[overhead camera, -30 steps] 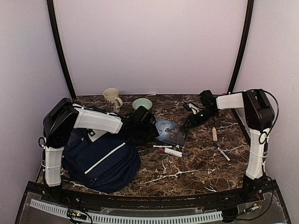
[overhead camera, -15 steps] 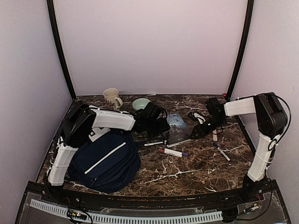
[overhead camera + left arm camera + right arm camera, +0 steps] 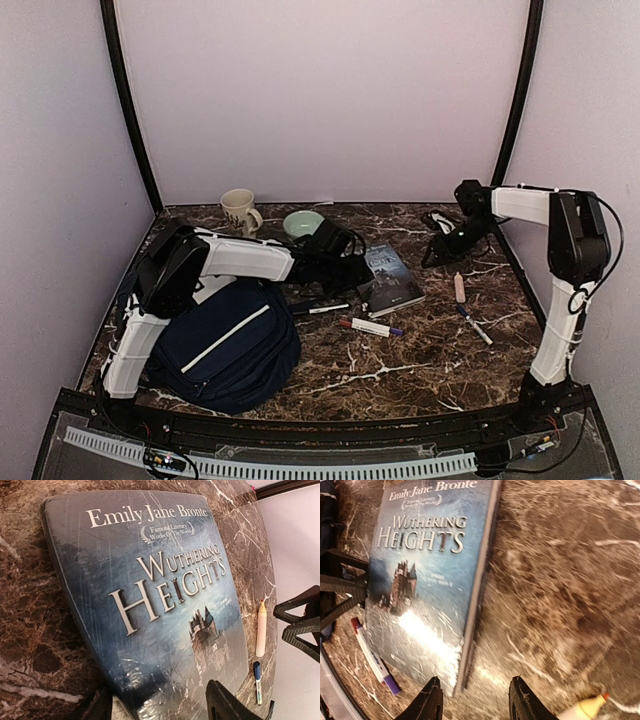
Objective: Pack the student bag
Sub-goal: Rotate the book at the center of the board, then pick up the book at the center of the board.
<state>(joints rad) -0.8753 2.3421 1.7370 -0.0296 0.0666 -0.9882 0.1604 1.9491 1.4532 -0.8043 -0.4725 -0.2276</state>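
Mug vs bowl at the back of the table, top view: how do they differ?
The mug is cream with a dark print; the bowl is plain pale green. The mug is taller and has a handle on its right side in this view; the bowl is low, wide and has no handle. The mug stands left of the bowl, with a gap between them. Both sit upright on the marble table, near its back edge.

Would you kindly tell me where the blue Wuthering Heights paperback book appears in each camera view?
Top external: the blue Wuthering Heights paperback book lies mid-table.
Left wrist: the book fills most of the frame.
Right wrist: the book sits upper left.
Shared landmark: peach crayon-like stick to its right.
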